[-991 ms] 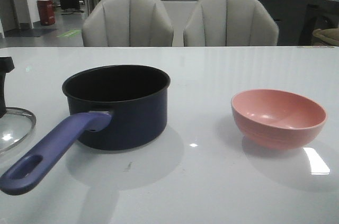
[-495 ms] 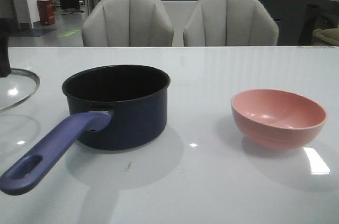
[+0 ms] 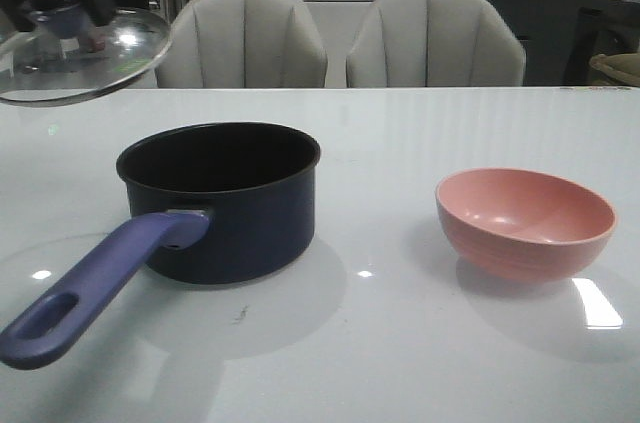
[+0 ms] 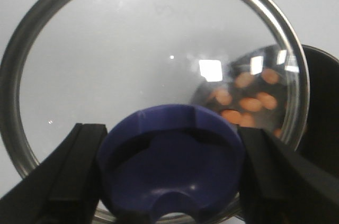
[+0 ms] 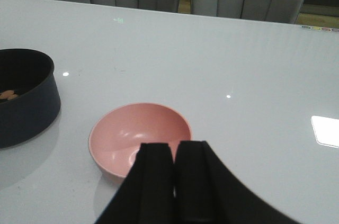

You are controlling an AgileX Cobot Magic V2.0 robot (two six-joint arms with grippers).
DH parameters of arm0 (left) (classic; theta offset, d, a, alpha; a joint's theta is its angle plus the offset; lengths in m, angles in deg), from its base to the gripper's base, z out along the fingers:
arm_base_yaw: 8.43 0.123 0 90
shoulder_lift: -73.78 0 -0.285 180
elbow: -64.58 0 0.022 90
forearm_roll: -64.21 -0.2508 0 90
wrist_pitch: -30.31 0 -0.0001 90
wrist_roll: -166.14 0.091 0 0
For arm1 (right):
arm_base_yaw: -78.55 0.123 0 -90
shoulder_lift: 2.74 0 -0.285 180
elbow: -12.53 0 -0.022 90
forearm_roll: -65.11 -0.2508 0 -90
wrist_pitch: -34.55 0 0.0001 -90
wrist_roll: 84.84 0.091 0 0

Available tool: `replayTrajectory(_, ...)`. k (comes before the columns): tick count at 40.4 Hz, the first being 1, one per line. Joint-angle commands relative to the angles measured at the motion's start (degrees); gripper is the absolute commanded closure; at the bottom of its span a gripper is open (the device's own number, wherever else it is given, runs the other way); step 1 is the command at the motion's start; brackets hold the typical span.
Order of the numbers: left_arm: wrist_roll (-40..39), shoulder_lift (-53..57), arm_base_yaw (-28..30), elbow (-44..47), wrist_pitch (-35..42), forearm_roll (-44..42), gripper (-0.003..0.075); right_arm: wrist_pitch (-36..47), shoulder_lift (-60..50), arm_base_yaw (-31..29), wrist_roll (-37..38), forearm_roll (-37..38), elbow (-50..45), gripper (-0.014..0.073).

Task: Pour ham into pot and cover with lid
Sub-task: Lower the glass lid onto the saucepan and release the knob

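Since ham [image 4: 249,97] already sits in pot [image 3: 225,198] and pink bowl [image 3: 525,218] looks empty, pour's done. Left gripper [image 4: 169,173] clamps lid [image 3: 85,53] by knob, airborne at pot's 10 o'clock. Right gripper [image 5: 174,181] pinched, holding nothing, above bowl. You've only lid placement left.

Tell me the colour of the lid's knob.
Blue-purple. The knob on the lid shows best in the left wrist view.

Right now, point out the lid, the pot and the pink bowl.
lid [image 4: 132,44], left wrist view, on the clear glass.
pot [image 3: 245,228], front view, on the outer wall.
pink bowl [image 3: 520,248], front view, on the outer side.
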Motion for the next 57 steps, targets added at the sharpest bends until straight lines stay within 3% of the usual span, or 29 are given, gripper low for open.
replayTrajectory(1, 0.4, 2.5, -4.7, -2.2, 1.5, 1.5, 0.0388, 4.5, 0.3, 0.0, -0.7, -0.5, 1.5, 0.0449)
replayTrajectory(14, 0.5, -1.5, -13.9, -2.3, 0.0, 1.2, 0.0386, 4.5, 0.3, 0.0, -0.7, -0.5, 1.5, 0.0449)
replayTrajectory(22, 0.5, -3.0, -14.0, -2.3, -3.1, 1.2, 0.0386, 4.5, 0.3, 0.0, -0.7, -0.5, 1.5, 0.0449)
replayTrajectory(45, 0.5, -6.2, -14.2, -2.3, -0.8, 1.7, 0.0374, 4.5, 0.3, 0.0, -0.7, -0.5, 1.5, 0.0449)
replayTrajectory(48, 0.5, -6.2, -14.2, -2.3, -0.1, 1.7, 0.0321, 4.5, 0.3, 0.0, -0.7, -0.5, 1.5, 0.0449)
replayTrajectory(54, 0.5, -6.2, -14.2, -2.3, 0.4, 1.7, 0.0118, 4.5, 0.3, 0.0, -0.7, -0.5, 1.5, 0.0449)
replayTrajectory(57, 0.5, -6.2, -14.2, -2.4, 0.3, 1.4, 0.0069, 4.5, 0.3, 0.0, -0.7, -0.5, 1.5, 0.0449)
